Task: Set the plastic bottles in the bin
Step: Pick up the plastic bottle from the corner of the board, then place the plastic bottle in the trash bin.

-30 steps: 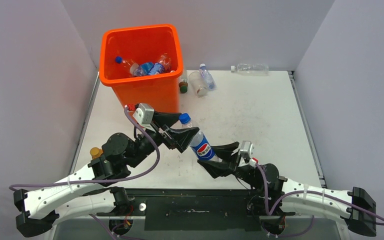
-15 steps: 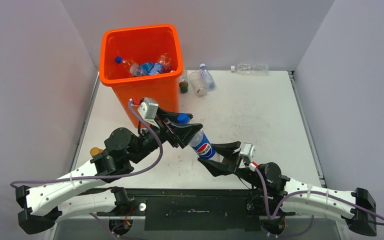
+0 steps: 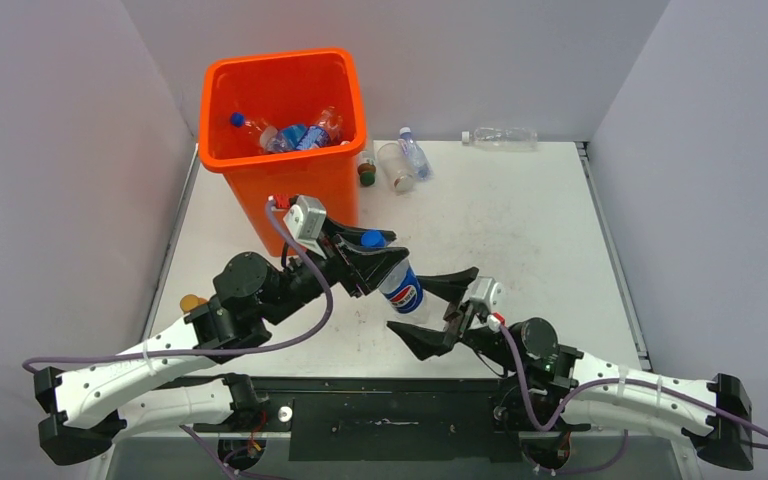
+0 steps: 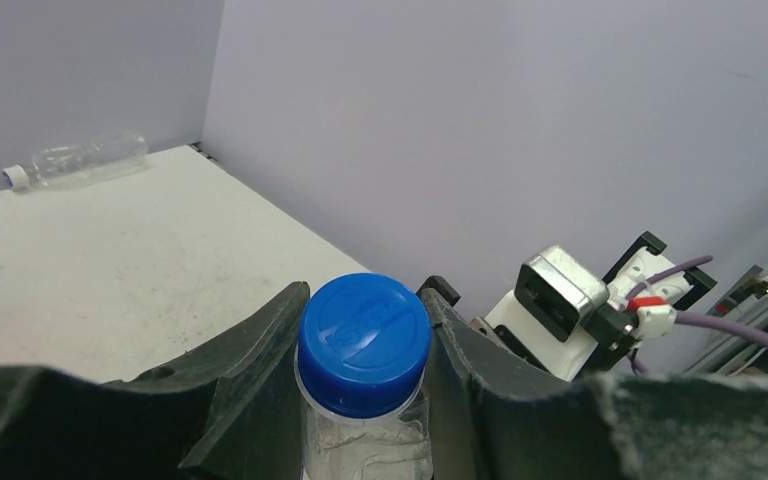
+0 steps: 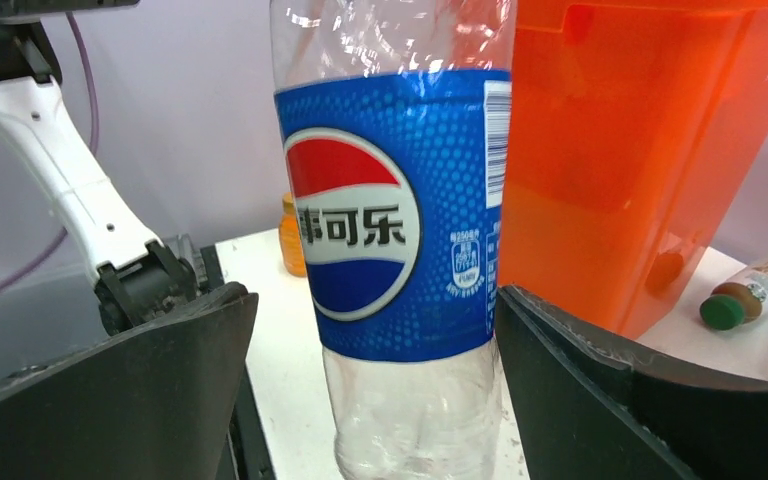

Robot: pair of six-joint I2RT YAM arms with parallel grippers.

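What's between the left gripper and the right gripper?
The blue-labelled bottle, in the top view: left gripper pinches its cap, right gripper's open fingers flank its base.

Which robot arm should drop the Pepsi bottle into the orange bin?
Left. The left gripper is shut on the Pepsi bottle just under its blue cap and sits close to the orange bin. The right gripper stands open around the bottle's lower half, farther from the bin.
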